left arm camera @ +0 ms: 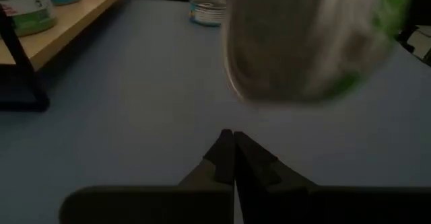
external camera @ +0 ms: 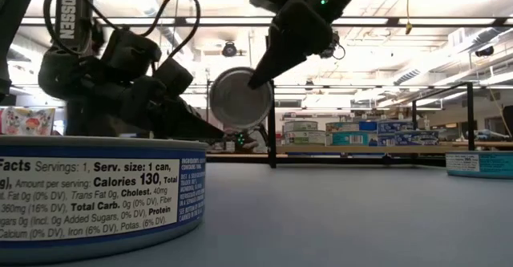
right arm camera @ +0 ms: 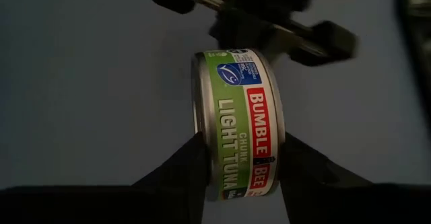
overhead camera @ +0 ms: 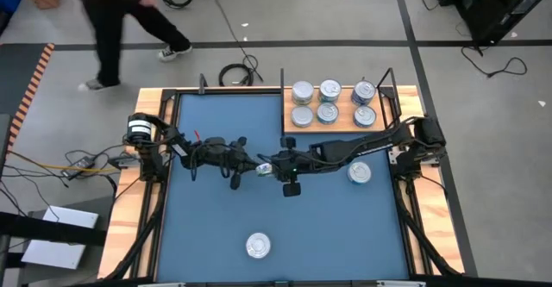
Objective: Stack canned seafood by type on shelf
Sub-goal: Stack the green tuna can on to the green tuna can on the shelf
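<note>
You're seeing the left claw (overhead camera: 256, 168) hanging pinched shut w/ nothing in it, mid-mat, tip just beside the right claw (overhead camera: 270, 166). The right claw is gripping a green-label tuna tin (right arm camera: 239, 123) on edge, lifted off the blue mat (overhead camera: 216, 227), w/ open mat all round it. One tin (overhead camera: 258, 246) is sitting near the front edge, another (overhead camera: 360, 173) right of centre. Six tins are standing on the wooden shelf (overhead camera: 341, 125) at the surface's far right. A person (overhead camera: 121, 15) is walking past on the floor beyond.
</note>
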You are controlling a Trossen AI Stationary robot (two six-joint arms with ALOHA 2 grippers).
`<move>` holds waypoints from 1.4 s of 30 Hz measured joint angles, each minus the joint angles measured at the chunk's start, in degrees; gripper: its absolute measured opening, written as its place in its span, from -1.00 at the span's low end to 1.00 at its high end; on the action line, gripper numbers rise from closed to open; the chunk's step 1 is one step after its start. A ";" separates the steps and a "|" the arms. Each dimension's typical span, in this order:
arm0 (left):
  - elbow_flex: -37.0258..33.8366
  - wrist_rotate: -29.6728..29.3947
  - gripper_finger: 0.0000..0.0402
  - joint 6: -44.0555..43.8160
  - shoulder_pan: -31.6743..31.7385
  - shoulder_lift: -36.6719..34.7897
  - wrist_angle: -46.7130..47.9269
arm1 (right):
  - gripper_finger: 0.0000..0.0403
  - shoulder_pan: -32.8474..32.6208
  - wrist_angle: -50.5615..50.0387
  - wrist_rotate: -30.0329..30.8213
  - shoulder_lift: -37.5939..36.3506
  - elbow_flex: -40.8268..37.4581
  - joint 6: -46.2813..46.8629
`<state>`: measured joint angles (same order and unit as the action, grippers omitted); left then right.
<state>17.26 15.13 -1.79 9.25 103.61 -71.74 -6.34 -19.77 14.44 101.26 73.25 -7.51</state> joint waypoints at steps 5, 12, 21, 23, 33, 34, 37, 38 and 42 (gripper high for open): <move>-0.73 0.21 -0.97 -0.22 0.14 0.02 -1.84 | -0.29 -0.96 -3.75 5.85 -2.65 0.00 0.00; -0.68 1.06 -0.97 -0.40 0.14 0.04 -2.25 | -0.29 -2.24 -11.09 12.83 -4.62 0.02 1.74; -0.68 1.12 -0.97 -0.41 0.14 0.04 -2.23 | -0.29 -4.41 -22.45 19.67 -4.86 0.02 7.36; -0.68 1.50 -0.97 -0.43 0.14 0.04 -2.24 | -0.29 -4.47 -24.90 21.98 -5.46 0.02 8.91; -0.66 2.73 -0.97 -2.92 0.14 0.06 -3.16 | -0.29 -5.26 -31.59 34.55 -10.31 -1.72 10.44; -0.66 2.96 -0.97 -2.94 0.14 0.06 -3.09 | -0.29 -5.23 -31.38 35.97 -10.65 -2.85 9.33; -0.66 3.15 -0.98 -3.28 0.14 0.07 -3.35 | -0.29 -3.99 -26.14 39.96 -11.43 -7.43 4.62; -0.66 3.20 -0.97 -3.35 0.14 0.07 -3.67 | -0.29 -3.38 -23.88 40.64 -11.68 -9.04 2.62; -0.66 3.19 -0.98 -3.14 0.19 0.07 -3.98 | -0.29 -0.37 -13.27 44.74 -11.87 -14.59 -7.34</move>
<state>16.60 18.32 -4.93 9.44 103.68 -75.72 -6.71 -33.04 59.18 89.38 58.67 -14.85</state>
